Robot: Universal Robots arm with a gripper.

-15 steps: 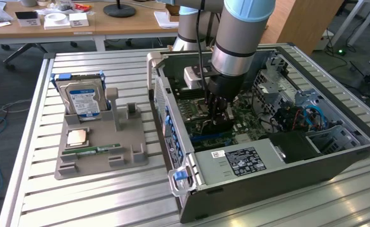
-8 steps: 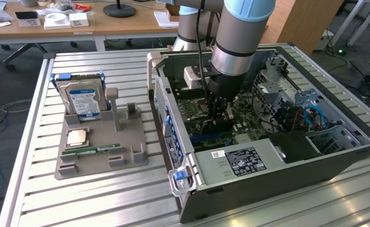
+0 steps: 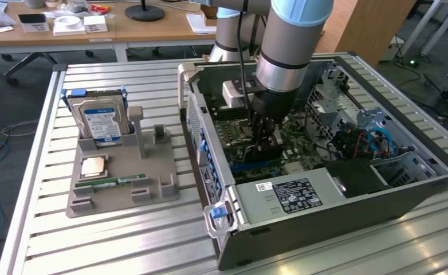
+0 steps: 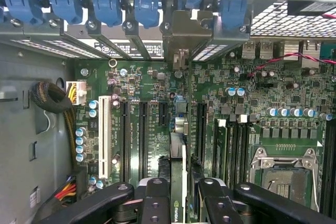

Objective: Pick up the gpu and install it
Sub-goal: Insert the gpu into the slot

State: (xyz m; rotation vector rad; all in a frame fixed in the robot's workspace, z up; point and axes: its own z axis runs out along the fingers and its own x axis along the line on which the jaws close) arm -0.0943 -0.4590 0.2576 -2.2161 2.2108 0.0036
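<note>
My gripper (image 3: 263, 143) reaches down inside the open computer case (image 3: 407, 189), over the motherboard (image 3: 239, 129). In the wrist view the gripper (image 4: 185, 198) is shut on the gpu (image 4: 177, 182), a thin card seen edge-on between the two black fingers (image 4: 156, 203). The card stands upright and runs toward the rear slot openings, where its metal bracket (image 4: 181, 38) sits against the case wall. It lies in line with the long black expansion slots (image 4: 143, 135) of the board. I cannot tell whether its lower edge is in a slot.
On the table to the exterior view's left, a grey holder (image 3: 121, 183) carries a silver hard drive (image 3: 102, 120), a processor chip (image 3: 94, 166) and a green memory stick (image 3: 117, 181). Inside the case are the power supply (image 3: 301, 195), a cable bundle (image 4: 52, 98) and the processor socket (image 4: 283, 177).
</note>
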